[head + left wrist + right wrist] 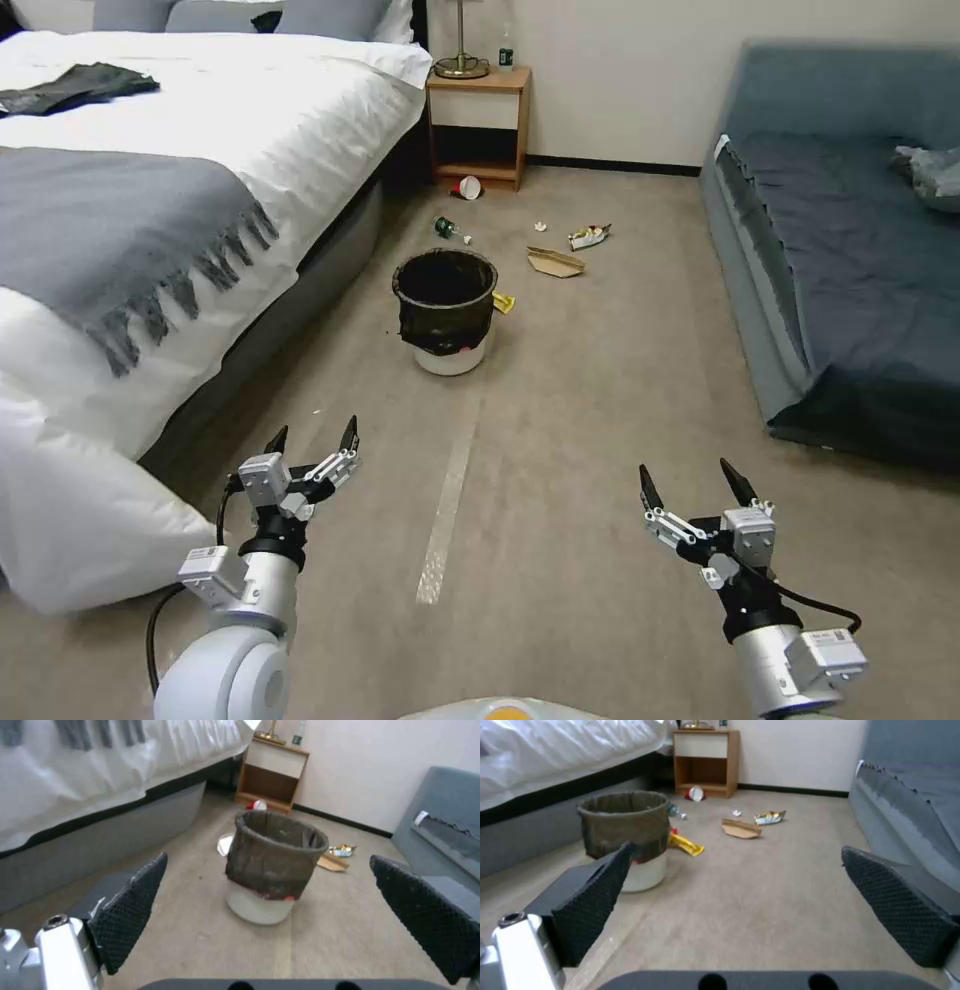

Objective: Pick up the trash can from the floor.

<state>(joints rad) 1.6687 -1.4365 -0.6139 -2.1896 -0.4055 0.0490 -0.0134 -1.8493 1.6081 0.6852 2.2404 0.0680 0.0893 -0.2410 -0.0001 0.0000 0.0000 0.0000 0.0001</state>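
Standing off from the job, both arms hang low in front of the robot with nothing in hand: the left gripper (313,438) has its fingers spread wide and empty, and the right gripper (697,482) is just as wide and just as empty. Ahead of them the trash can (446,310) sits upright on the floor (600,420), its black liner folded over the rim, well apart from either gripper and a touch nearer the left one's line. So this looks like the approach, the grasp not yet begun; my read is that the next move calls for closing the gap, then getting fingers either side of the rim or wall without tipping the light bin. Room to work looks fair: open carpet lies between the robot and the can, with a pale stripe (448,500) running up toward it. The bed (200,200) crowds the left side, its base close beside the can, so the left arm has less swing there. The sofa (850,250) on the right stands well clear. Beyond the can lies litter, a yellow wrapper (686,845) right against its far side, a cardboard scrap (555,262) and a red-and-white cup (467,187) near the nightstand (478,125).
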